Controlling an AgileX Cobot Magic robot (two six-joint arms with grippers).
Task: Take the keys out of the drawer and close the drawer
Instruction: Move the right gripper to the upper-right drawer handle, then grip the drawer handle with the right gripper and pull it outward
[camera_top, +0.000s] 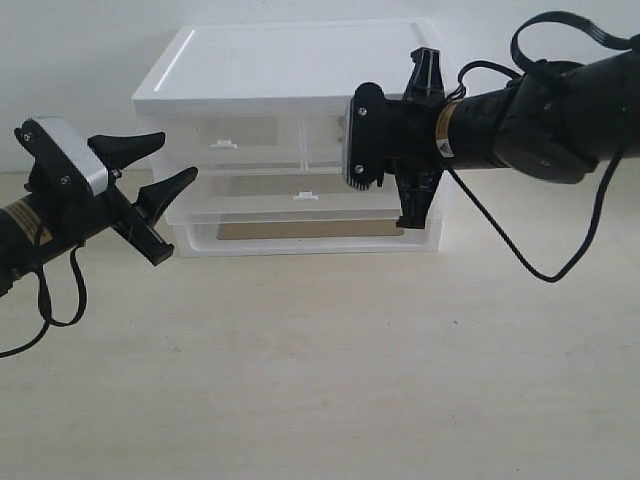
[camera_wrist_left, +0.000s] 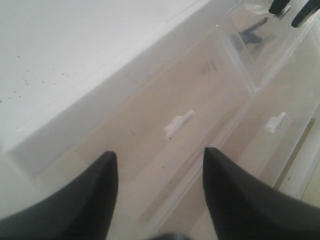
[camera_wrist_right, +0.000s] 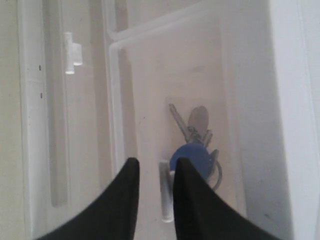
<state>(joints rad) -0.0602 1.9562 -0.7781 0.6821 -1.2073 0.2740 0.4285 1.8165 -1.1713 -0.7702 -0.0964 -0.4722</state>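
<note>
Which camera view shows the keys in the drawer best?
The right wrist view. There the keys lie close up in the translucent drawer, with the blue fob and silver tag distinct. The left wrist view shows only a small dark blur. In the exterior view the right arm hides them.

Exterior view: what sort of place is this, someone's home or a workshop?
Most likely a robotics lab test bench, not a home: two black cabled robot arms face a lone white plastic drawer unit on a bare pale table against a plain white wall.
</note>
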